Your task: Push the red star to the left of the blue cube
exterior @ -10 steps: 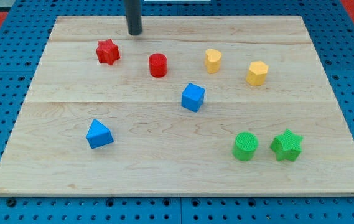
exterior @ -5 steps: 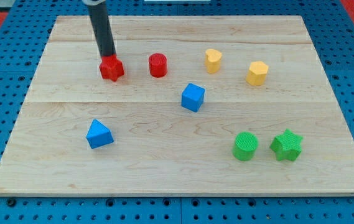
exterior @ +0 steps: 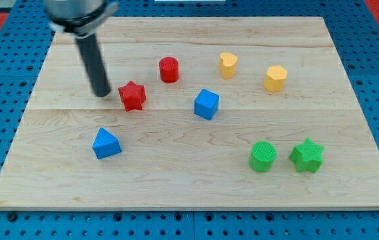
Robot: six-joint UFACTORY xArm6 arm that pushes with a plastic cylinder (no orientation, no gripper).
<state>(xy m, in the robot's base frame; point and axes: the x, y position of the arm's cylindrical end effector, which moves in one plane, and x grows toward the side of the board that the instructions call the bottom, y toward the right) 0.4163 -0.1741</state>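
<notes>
The red star (exterior: 132, 96) lies on the wooden board (exterior: 176, 180), left of centre. The blue cube (exterior: 206, 104) sits to its right, a clear gap between them, and slightly lower in the view. My tip (exterior: 100, 93) rests on the board just left of the red star, a small gap apart from it. The dark rod rises from the tip toward the view's top left.
A red cylinder (exterior: 169, 69) stands above and right of the star. A blue triangular block (exterior: 105, 143) lies below the tip. Two yellow blocks (exterior: 228, 65) (exterior: 275, 78) sit at the upper right. A green cylinder (exterior: 263, 157) and a green star (exterior: 307, 155) sit at the lower right.
The red star has slid down and to the right, from the upper left toward the blue cube. My tip moved from the board's top edge down to the star's left side.
</notes>
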